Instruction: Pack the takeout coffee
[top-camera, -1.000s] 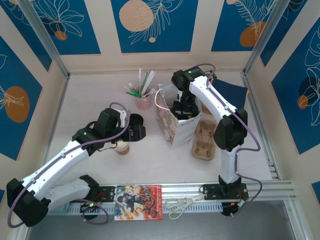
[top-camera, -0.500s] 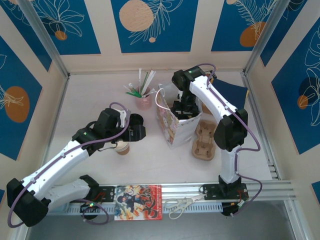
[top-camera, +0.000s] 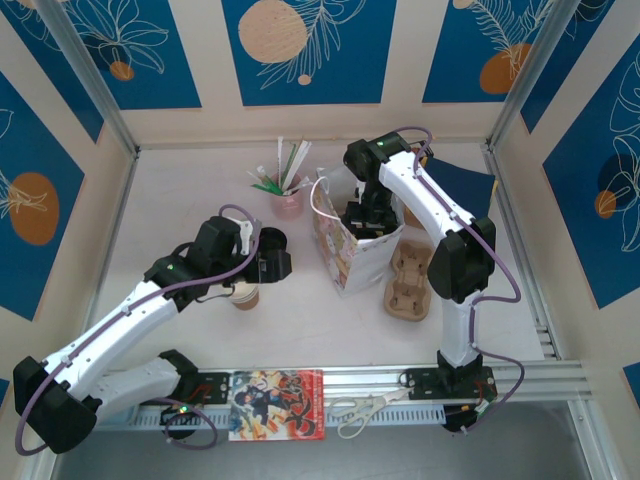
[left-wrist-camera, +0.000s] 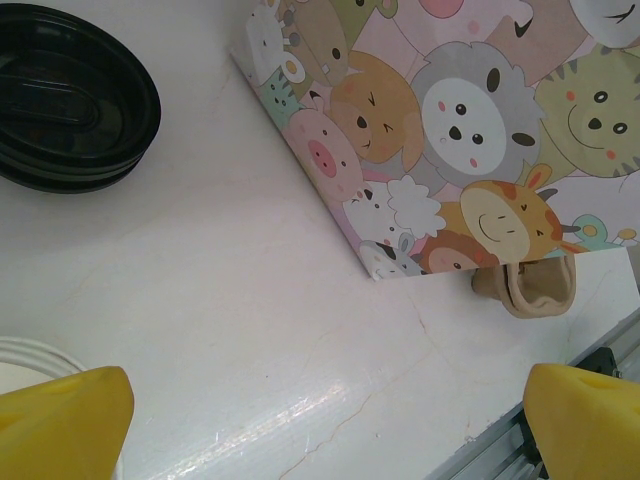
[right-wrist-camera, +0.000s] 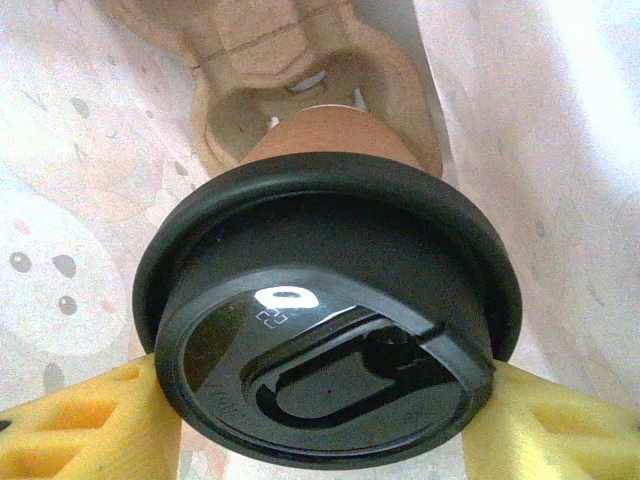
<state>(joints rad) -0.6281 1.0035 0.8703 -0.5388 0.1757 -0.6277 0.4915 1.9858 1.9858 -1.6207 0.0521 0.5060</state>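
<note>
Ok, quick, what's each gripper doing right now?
Left gripper: open, holding nothing.
Right gripper: closed on the lidded coffee cup.

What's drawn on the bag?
Colourful cartoon animals cover the bag; the left wrist view shows it best.

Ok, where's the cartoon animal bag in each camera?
Top external: the cartoon animal bag stands mid-table, between the two arms.
Left wrist: upper right, printed side facing the camera.
Right wrist: its pale inner walls, left and right of the lidded cup.
Shared landmark: the cardboard cup carrier beside the bag, in top external and left wrist.
</note>
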